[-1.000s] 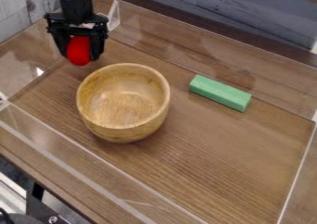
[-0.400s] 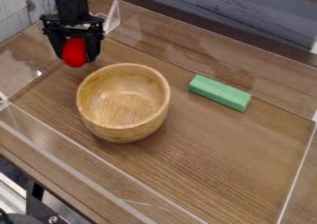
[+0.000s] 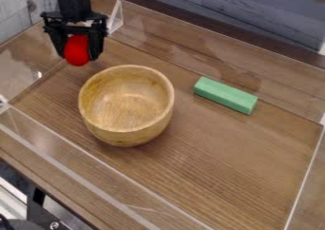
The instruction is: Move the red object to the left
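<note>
"Where's the strawberry?"

"Red strawberry (image 3: 76, 50), far left part of the bench (image 3: 229, 153), up and left of the wooden bowl (image 3: 124, 105) as the camera sees it. Small gap between them."

"Hand?"

"Black hand (image 3: 76, 30), right at it, on its far side. Fingers closed in, one each side of the top end. Jaws look closed on it."

"Gripping?"

"Looks like the fingertips touch. I'd call it held."

"Long axis?"

"Roughly in line with the camera's view, near end pointing at us, hand at the other end."
</note>
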You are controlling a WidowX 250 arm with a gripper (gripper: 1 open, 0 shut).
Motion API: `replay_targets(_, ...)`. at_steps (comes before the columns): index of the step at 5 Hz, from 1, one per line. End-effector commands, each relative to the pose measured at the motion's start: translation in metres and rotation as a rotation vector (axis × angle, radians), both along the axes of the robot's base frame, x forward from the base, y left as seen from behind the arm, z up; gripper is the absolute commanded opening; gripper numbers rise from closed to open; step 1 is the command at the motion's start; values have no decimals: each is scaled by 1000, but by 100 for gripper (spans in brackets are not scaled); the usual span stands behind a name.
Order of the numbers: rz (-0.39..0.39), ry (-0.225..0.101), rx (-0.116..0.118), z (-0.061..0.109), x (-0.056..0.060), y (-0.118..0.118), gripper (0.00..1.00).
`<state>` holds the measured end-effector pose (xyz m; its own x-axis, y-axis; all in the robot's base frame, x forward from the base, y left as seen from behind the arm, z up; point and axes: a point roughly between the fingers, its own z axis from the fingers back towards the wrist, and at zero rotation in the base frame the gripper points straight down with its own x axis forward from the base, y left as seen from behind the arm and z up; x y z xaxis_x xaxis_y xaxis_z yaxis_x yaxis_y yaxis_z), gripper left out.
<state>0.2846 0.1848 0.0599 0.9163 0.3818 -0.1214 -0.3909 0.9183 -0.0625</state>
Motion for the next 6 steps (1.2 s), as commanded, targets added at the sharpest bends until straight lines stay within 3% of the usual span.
replay_targets(1, 46, -58, 50, 31, 3, 10, 100)
replay_targets(2, 86, -44, 53, 35, -5, 16, 0)
replay_targets(4, -17, -22, 55, 24, -17, 33, 0)
replay_targets(6, 22, 5, 49, 25, -22, 34, 0)
